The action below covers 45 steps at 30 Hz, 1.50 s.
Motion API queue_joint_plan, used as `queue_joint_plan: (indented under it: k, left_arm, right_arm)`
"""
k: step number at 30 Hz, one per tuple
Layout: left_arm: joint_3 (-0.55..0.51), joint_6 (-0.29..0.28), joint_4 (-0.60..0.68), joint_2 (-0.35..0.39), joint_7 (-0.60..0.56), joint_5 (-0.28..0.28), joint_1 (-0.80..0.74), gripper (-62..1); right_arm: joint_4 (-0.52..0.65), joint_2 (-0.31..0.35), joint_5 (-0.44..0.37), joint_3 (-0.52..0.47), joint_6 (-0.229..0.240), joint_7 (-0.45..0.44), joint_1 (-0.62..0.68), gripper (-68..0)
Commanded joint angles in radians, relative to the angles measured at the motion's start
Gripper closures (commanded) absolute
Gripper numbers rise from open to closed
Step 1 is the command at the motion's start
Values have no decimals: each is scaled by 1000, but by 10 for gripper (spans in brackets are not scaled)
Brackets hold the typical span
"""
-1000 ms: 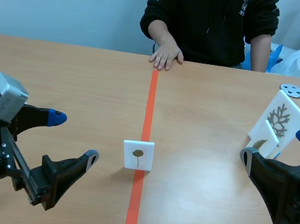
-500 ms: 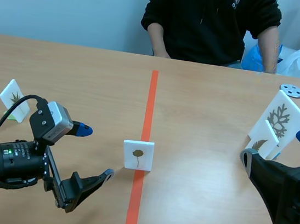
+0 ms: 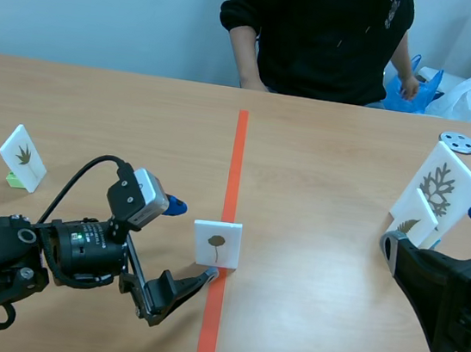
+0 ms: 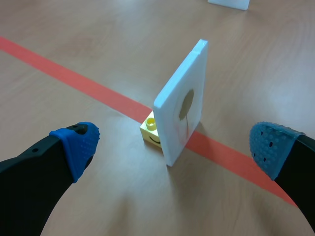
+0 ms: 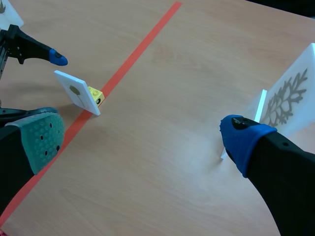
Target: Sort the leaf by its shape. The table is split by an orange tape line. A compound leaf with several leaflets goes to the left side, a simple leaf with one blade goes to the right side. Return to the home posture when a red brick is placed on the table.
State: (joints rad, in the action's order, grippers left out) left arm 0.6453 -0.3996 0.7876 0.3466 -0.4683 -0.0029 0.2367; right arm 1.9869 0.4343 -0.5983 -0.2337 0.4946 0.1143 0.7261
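Observation:
A small white card with a single-blade leaf (image 3: pixel 216 243) stands upright on a yellow brick, right on the orange tape line (image 3: pixel 236 159). My left gripper (image 3: pixel 191 240) is open just left of it, one finger behind the card's left edge and one at its front corner. In the left wrist view the card (image 4: pixel 182 105) and its yellow brick (image 4: pixel 151 132) stand just ahead, between the blue pads (image 4: pixel 76 147) of the open gripper (image 4: pixel 172 147). My right gripper (image 3: pixel 437 229) hangs open at the right side, far from the card (image 5: pixel 76 91).
A card with a compound leaf (image 3: pixel 23 157) stands at the far left. Two more leaf cards, one large (image 3: pixel 438 185) and one small (image 3: pixel 412 221), stand at the right beside my right gripper. A grey disc (image 3: pixel 458 142) lies behind them. A person (image 3: pixel 324 31) sits across the table.
My left arm has swung right and forward until its open fingers flank the card on the tape. The person's hand has left the table. The right arm has stayed put.

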Motion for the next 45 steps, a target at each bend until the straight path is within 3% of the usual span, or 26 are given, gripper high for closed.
queue_joint_plan:
  k: [1, 7, 10, 13, 19, 22, 27, 32, 42, 45]
  left_arm:
    - [13, 10, 12, -14, -19, -8, 18, -623]
    - [87, 29, -29, -39, -34, -8, 48, -623]
    - [123, 65, -44, -53, -37, -8, 52, -613]
    - [151, 110, -58, -64, -40, -8, 56, -517]
    - [167, 122, -69, -69, -45, -10, 75, -497]
    - [167, 137, -69, -69, -49, -19, 83, -402]
    - [167, 144, -69, -69, -51, -66, 97, -318]
    - [167, 148, -84, -69, -48, -68, 102, -203]
    - [168, 147, -163, -69, -60, -68, 129, -160]
    - [168, 147, -167, -67, -68, -99, 132, -142]
  right_arm:
    - [3, -13, -8, -3, -1, -14, -14, -679]
    - [3, -42, -8, -3, 0, -11, -14, -679]
    - [3, -42, -8, -3, 0, -11, -14, -679]
    - [3, -42, -8, -3, 0, -7, -13, -679]
    - [3, -42, -8, -3, 0, -7, -11, -679]
    - [3, -42, -8, -3, 0, -7, -11, -679]
    - [3, -42, -11, -3, 0, -8, -11, -679]
    - [3, -42, -16, -3, 0, -8, -11, -679]
    - [3, -42, -39, -3, 0, -8, -11, -679]
    - [3, -42, -38, -3, 0, -8, -11, -679]
